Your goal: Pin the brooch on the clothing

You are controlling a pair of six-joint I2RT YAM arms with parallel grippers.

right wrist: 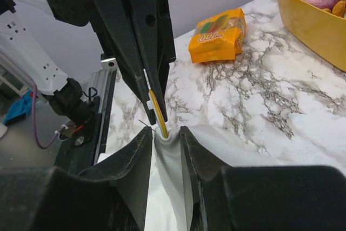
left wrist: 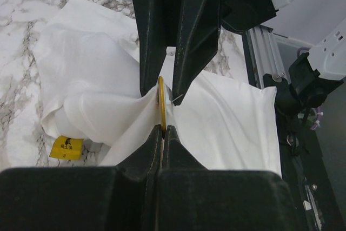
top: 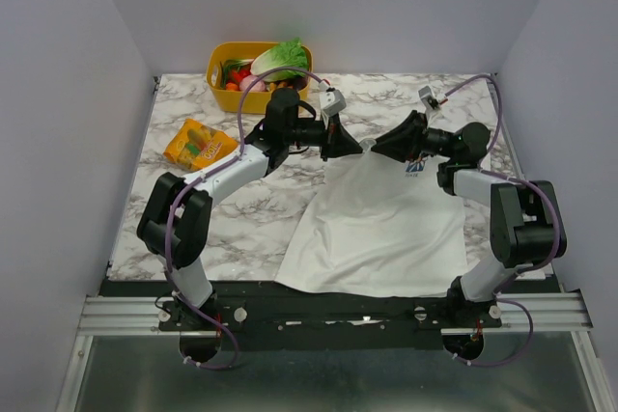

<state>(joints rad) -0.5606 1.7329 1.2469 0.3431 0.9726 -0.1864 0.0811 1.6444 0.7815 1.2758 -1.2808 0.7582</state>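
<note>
While the T-shirt point(top: 377, 229) lies spread on the marble surface point(top: 241, 209) just past the arm bases, its collar end is raised into a bunched fold where the two grippers meet. The fold is pinched by the right gripper point(right wrist: 166, 133), its fingers part-way apart with white cloth filling the gap. The brooch point(left wrist: 161, 106) is seen edge-on, clamped in the pressed-together fingers of the left gripper point(left wrist: 162, 132) and held right at the fold, between the right fingertips. Whether it is pinned through the cloth cannot be told. A yellow tag point(left wrist: 66, 147) is seen on the crumpled collar area, and a blue print point(top: 415, 168) under the right arm. Further left, an orange packet point(top: 200, 144) is seen on the surface, apart from the shirt. Farthest back, a yellow basket point(top: 224, 98) of vegetables is set at the rear edge.
</note>
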